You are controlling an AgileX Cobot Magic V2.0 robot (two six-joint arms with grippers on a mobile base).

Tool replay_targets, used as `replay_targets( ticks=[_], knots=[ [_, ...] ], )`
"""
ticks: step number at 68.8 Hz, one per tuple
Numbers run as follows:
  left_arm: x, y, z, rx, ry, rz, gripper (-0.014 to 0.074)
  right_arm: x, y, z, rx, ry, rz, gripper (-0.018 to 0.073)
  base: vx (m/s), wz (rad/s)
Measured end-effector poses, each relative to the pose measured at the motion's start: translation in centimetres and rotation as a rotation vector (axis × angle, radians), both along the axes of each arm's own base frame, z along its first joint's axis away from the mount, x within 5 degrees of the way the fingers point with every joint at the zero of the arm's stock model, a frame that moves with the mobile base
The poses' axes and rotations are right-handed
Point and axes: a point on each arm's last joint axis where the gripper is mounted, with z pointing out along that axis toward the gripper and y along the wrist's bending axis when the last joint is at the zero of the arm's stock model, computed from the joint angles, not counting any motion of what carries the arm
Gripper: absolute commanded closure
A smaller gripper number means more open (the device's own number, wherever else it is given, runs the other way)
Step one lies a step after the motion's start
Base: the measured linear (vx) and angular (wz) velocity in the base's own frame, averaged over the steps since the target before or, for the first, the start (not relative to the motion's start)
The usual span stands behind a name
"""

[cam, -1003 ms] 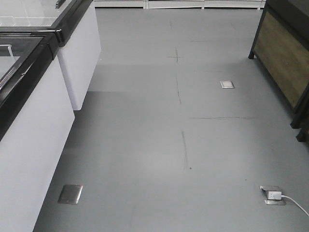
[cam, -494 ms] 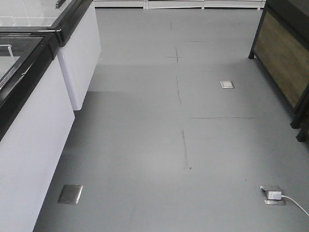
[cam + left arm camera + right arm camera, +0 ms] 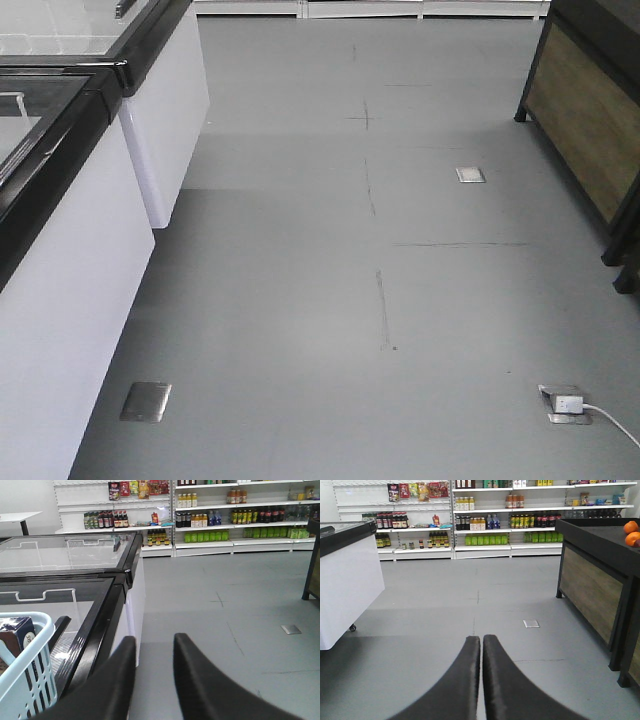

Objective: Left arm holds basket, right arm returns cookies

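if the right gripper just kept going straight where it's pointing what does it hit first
Nothing close. The right gripper, shut, points along open grey floor between the white freezer and the dark stand; the drinks shelves at the far wall look first in line, though depth is unclear.

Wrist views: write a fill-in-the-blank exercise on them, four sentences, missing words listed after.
1. The basket is light ____ plastic.
2. The right gripper is ____, with nothing between its fingers.
3. The left gripper is ____, with floor showing between its fingers.
4. The fruits on the dark counter are ____ in colour.
Missing words: blue; shut; open; orange.
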Motion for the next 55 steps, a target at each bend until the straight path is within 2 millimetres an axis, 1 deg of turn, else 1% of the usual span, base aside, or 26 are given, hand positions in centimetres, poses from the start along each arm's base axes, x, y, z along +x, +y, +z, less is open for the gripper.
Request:
replay_targets(
  ticks=[2, 8, 11, 21, 33, 37, 40, 43, 49, 55],
  knots=[
    [0.0, 0.0, 0.0, 0.0, 0.0, 0.0, 0.0055, 0.0, 0.0, 0.0, 0.0, 0.0, 0.0, 0.0563, 0.0, 0.0],
    [0.0, 0.0, 0.0, 0.0, 0.0, 0.0, -0.0096, 0.0, 0.0, 0.0, 0.0, 0.0, 0.0, 0.0563, 0.0, 0.0],
    [0.0, 0.0, 0.0, 0.0, 0.0, 0.0, -0.0139, 0.0, 0.0, 0.0, 0.0, 0.0, 0.0, 0.0563, 0.0, 0.0],
    [0.0, 0.0, -0.01, -0.001, 0.001, 0.0, -0.0122, 0.0, 0.0, 0.0, 0.0, 0.0, 0.0, 0.0563, 0.0, 0.0],
    [0.0, 0.0, -0.01, -0.004, 0.001, 0.0, -0.0067, 0.0, 0.0, 0.0, 0.0, 0.0, 0.0, 0.0563, 0.0, 0.0],
    [0.0, -0.01, -0.01, -0.036, 0.0, 0.002, -0.0042, 0.0, 0.0, 0.0, 0.0, 0.0, 0.0, 0.0563, 0.0, 0.0],
    [0.0, -0.06, -0.01, -0.1, -0.003, 0.003, -0.0023, 0.0, 0.0, 0.0, 0.0, 0.0, 0.0, 0.0563, 0.0, 0.0],
    [0.0, -0.13, 0.0, -0.204, -0.007, 0.005, 0.0001, 0.0, 0.0, 0.0, 0.0, 0.0, 0.0, 0.0563, 0.0, 0.0],
    [0.01, -0.32, 0.02, -0.471, -0.015, 0.01, 0.0046, 0.0, 0.0, 0.0, 0.0, 0.0, 0.0, 0.0563, 0.0, 0.0],
    [0.08, -0.42, 0.25, -0.665, -0.041, 0.01, 0.0077, 0.0, 0.0, 0.0, 0.0, 0.0, 0.0, 0.0563, 0.0, 0.0]
  ],
)
